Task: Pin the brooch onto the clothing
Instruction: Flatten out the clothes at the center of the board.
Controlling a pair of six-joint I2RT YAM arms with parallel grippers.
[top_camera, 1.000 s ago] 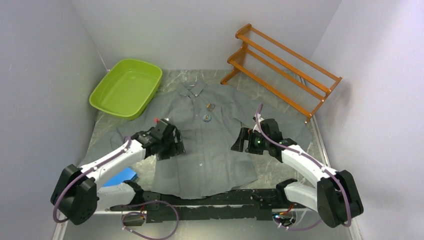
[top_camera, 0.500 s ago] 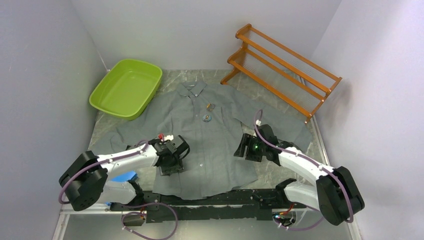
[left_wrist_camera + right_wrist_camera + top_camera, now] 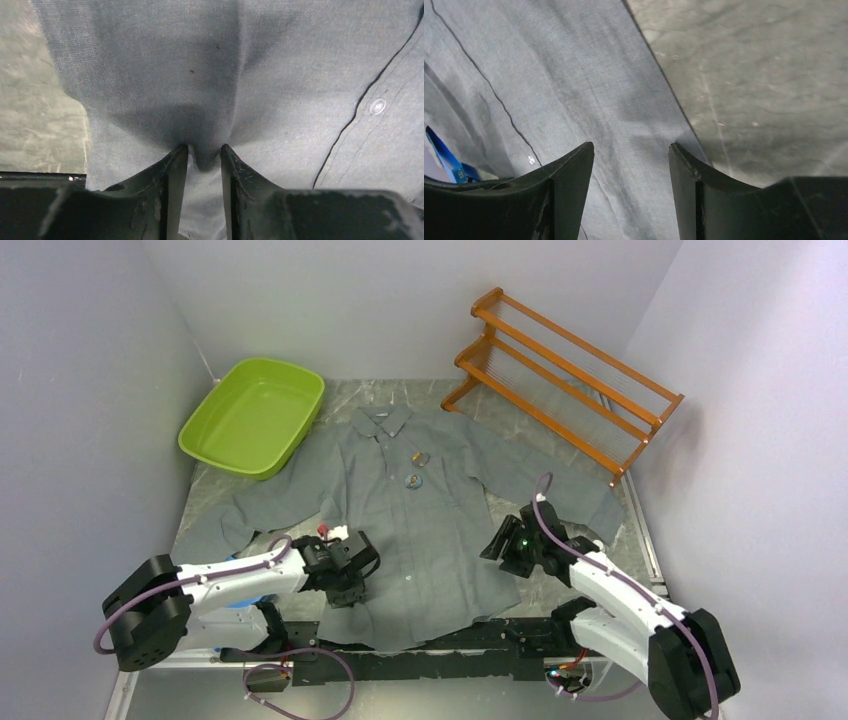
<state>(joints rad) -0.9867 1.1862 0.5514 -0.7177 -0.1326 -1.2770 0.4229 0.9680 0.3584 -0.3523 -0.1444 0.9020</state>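
While the dark-grey shirt (image 3: 430, 520) lies spread front up on the marbled table (image 3: 764, 75), collar toward the far wall, the left gripper (image 3: 205, 154) sits low on the shirt's lower front, to the left of the button line. Its jaws are drawn narrow around a small fold of the cloth. Creases fan out from that pinch, and one pale button (image 3: 377, 106) shows on the placket off to its right. The right gripper (image 3: 630, 150) stands wide and holds nothing, poised over the shirt's right side edge near the hem. Both fingers are above cloth, and the edge of the cloth runs just past one of them onto bare table. A round brooch (image 3: 413, 478) rests on the chest beside the button line, well apart from both grippers. A second small brownish piece (image 3: 421, 457) lies just beyond it, nearer the collar. Whether either is pinned through the cloth cannot be told from above. A lime-green tub (image 3: 255, 415) sits at the far left of the table near the shirt's shoulder, and an orange wooden rack (image 3: 565, 375) stands at the far right by the wall.
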